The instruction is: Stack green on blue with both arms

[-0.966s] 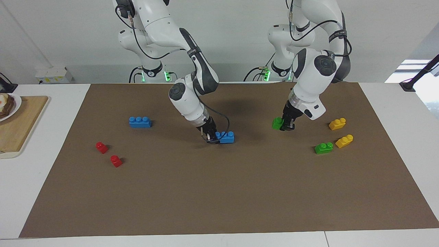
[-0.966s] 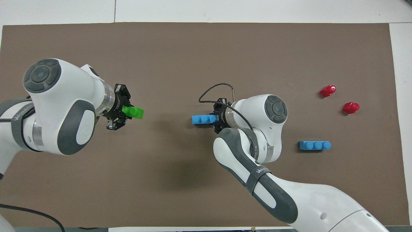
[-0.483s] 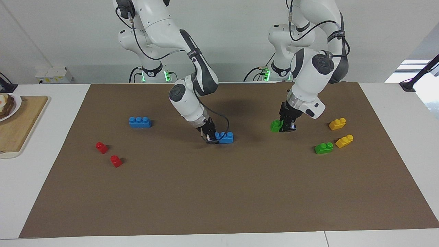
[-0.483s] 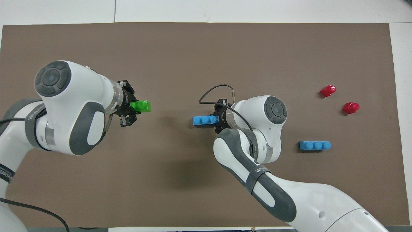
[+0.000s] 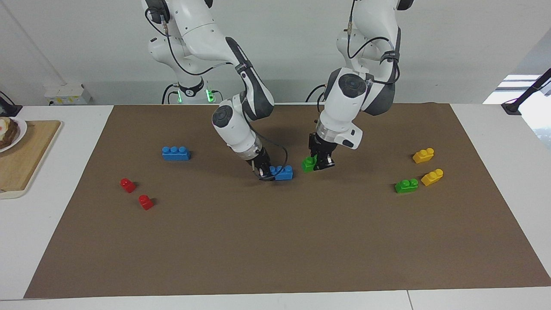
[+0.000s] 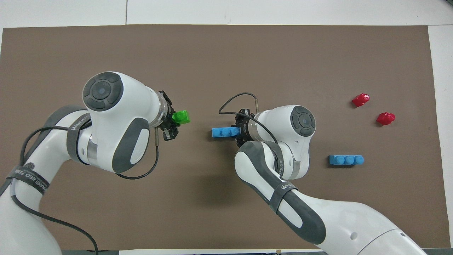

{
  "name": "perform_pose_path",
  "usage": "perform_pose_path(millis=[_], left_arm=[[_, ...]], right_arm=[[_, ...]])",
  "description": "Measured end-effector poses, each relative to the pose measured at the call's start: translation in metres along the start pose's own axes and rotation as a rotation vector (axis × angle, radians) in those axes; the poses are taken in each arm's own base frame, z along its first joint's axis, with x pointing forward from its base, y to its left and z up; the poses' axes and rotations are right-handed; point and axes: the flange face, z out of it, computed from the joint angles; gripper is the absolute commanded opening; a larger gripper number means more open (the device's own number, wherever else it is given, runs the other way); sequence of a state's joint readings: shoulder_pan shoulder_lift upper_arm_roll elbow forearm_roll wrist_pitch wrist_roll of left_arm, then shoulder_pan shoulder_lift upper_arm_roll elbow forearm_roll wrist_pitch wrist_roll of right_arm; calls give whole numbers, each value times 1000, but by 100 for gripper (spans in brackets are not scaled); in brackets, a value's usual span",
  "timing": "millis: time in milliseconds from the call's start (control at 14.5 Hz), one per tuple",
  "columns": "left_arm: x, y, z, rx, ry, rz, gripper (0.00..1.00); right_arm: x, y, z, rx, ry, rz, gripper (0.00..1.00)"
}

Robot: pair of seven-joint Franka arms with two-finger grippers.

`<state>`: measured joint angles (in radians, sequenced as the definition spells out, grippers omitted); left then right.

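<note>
Green brick (image 5: 308,164) pinched in the left gripper (image 5: 319,164), carried high over the brown mat (image 5: 275,241), close beside the blue brick (image 5: 284,172) but not touching it. Blue brick sits mid-mat w/ the right gripper (image 5: 263,172) clamped on its end toward the right arm's side; whether it rests on the mat or is a touch lifted can't be told. Overhead view: green brick (image 6: 182,117) sticks out past the left gripper (image 6: 171,124), a clear gap btwn it and the blue brick (image 6: 225,131), right gripper (image 6: 239,131) on the blue's end. Judgement: step in hand is bringing green over blue. To do it well: keep green above stud height at first, square its long side w/ the blue's stud row, centre over the free studs at the end away from the right gripper, press straight down while the right arm braces blue steady. Green looks tilted in the grip, so level it before pressing. Room: free blue end faces the left gripper, nothing btwn them. Spare green (image 5: 406,185) and two yellows (image 5: 427,166) lie well apart toward the left arm's end; spare blue (image 5: 175,153) and two reds (image 5: 137,193) well apart toward the right arm's end. Mat edges distant from both grippers.
</note>
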<state>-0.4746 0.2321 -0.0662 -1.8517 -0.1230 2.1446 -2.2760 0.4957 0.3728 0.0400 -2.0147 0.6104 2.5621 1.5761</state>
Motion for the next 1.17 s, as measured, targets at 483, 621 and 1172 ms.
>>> perform_pose_path(millis=[483,621,1172], left_arm=[[-52,-3,27,19,7,5,0],[-51,-4,30,24,13,6,0],[-59,-26,54,33,21,40,0]], right_arm=[[0,0,0,0,-1,2,0],[1,0,0,0,-2,4,0],[4,1,1,-3,-15,32,0]])
